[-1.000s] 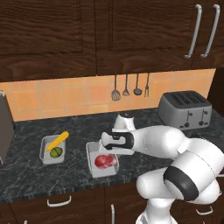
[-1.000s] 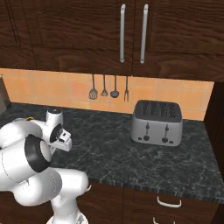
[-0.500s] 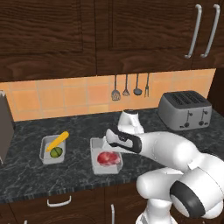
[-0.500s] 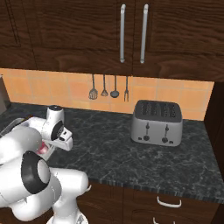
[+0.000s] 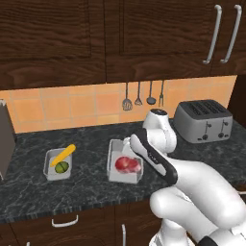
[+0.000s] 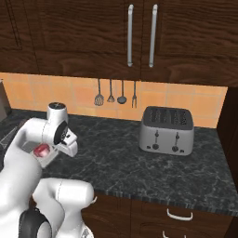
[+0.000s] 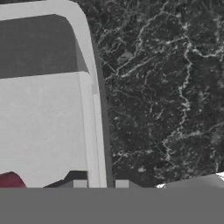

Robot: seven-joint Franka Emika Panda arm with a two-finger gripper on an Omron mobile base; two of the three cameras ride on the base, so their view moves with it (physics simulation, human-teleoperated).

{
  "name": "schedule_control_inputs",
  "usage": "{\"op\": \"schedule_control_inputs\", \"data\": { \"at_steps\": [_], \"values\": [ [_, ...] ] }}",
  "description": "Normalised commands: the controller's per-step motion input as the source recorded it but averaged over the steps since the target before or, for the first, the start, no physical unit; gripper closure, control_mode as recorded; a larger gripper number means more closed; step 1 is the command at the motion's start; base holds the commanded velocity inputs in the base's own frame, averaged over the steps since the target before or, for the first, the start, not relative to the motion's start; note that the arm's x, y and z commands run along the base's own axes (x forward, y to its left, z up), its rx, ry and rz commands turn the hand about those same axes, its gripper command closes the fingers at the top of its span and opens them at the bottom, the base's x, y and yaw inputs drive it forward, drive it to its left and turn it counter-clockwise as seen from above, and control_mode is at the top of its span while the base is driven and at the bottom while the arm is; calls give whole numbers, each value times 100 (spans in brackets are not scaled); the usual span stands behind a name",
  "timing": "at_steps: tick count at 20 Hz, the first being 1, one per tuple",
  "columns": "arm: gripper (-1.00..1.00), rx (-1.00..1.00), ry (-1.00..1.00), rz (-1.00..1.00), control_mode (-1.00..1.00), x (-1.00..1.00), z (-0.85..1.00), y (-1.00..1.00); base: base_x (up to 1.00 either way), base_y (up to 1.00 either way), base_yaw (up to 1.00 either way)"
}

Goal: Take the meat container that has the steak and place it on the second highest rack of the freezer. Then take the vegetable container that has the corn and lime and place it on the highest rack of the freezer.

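Observation:
The meat container point(image 5: 113, 158) is a white tray holding the red steak point(image 5: 126, 164) and sits mid-counter. My gripper point(image 5: 129, 145) is shut on its right rim. In the hand view the fingertips point(image 7: 80, 184) straddle the tray wall point(image 7: 94, 131), and a corner of the steak point(image 7: 8, 180) shows at lower left. From the right, the steak point(image 6: 42, 149) and the container point(image 6: 45, 160) peek out beside my hand. The vegetable container point(image 5: 49, 169) stands to the left with the yellow corn point(image 5: 64, 154) and the green lime point(image 5: 61, 167). The freezer and its racks are out of view.
A silver toaster point(image 5: 202, 121) stands at the back right of the black marble counter point(image 5: 29, 192). Utensils point(image 5: 139, 96) hang on the tiled backsplash. A dark grey block point(image 5: 5, 139) stands at the counter's left end. Dark wood cabinets point(image 5: 144, 33) hang overhead.
The arm has swung to the right, and the meat container with the steak has shifted right and slightly up with the gripper. The vegetable container and toaster stayed put.

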Motion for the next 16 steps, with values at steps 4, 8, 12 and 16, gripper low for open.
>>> {"op": "schedule_control_inputs", "data": {
  "at_steps": [4, 8, 12, 16],
  "values": [
    [100, 0, 0, -17, -100, -56, 57, -30, 0, 0, 0],
    [100, 0, 0, -20, -100, -69, 62, -29, 0, 0, 0],
    [100, 0, -1, -22, -100, -75, 55, -27, 0, 0, 0],
    [100, 0, -1, -19, -100, -52, 65, -21, 0, 0, 0]
  ]
}}
